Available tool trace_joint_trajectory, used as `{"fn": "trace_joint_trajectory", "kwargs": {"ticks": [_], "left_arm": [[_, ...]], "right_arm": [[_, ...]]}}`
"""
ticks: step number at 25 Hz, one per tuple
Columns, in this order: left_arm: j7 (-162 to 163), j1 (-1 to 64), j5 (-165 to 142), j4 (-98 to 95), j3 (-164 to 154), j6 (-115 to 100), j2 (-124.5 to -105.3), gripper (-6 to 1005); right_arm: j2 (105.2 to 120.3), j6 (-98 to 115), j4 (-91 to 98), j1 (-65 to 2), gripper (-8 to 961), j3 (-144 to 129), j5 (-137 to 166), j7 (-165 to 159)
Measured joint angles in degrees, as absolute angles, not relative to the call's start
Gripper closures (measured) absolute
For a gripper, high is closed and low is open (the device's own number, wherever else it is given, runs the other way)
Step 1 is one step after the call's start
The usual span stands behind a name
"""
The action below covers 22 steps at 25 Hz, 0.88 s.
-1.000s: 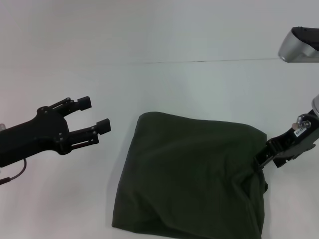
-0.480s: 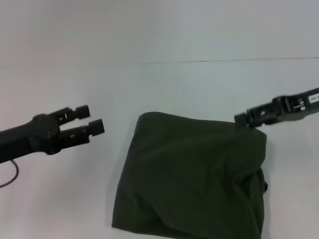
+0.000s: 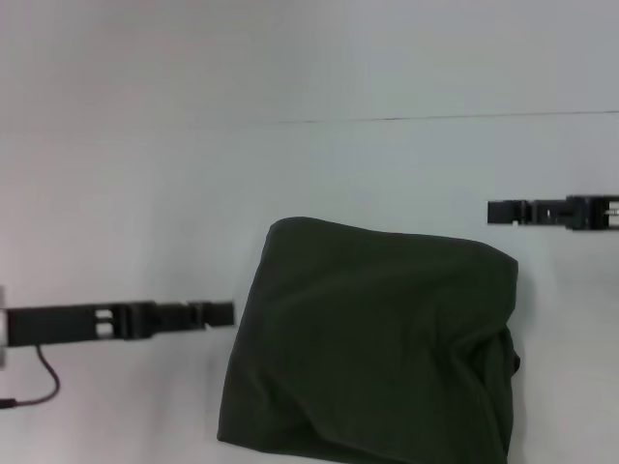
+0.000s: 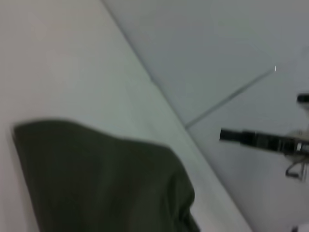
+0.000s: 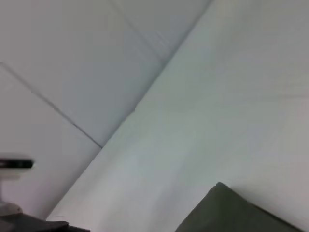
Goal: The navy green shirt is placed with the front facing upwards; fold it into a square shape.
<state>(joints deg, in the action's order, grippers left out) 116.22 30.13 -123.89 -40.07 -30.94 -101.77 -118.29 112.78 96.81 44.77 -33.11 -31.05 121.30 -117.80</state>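
Both arms have swung out since a second ago — our left gripper (image 3: 224, 313) has dropped from the upper left to sit edge-on just beside the shirt's left edge, and our right gripper (image 3: 495, 210) has come off the shirt's right side and now hangs above its upper right corner, apart from the cloth. We hold nothing in either one. Both are seen side-on as thin dark bars, so we cannot tell how far the fingers are spread. We see the navy green shirt (image 3: 372, 343) folded into a rough square on the white table (image 3: 145, 174) — lower centre, plain side up, right edge lumpy and creased. Our left wrist view catches the right gripper (image 4: 227, 135) far off beyond the shirt (image 4: 96, 179).
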Motion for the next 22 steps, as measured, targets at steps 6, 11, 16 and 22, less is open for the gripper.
{"fn": "trace_joint_trajectory", "kwargs": {"ticks": [6,11,16,22], "left_arm": [[115.8,31.4,-124.9,-39.6,-38.4,-98.6,-118.39,111],[116.0,32.5,-126.0,-39.9,-39.2,-96.6,-118.20,112],[119.3,33.2,-126.3,-40.1,-41.7,-92.1,-118.38,112],[124.9,34.4,-126.3,-40.1,-45.6,-89.2,-118.67,112]], "right_arm": [[113.10,99.5,41.4,-29.9,255,-31.9,121.7,-97.8],[114.64,103.9,41.7,-25.3,256,-30.3,121.3,-81.8],[115.16,103.7,41.3,-22.7,244,-28.9,121.5,-73.9],[115.79,102.7,41.7,-20.8,102,-28.7,122.8,-66.1]]}}
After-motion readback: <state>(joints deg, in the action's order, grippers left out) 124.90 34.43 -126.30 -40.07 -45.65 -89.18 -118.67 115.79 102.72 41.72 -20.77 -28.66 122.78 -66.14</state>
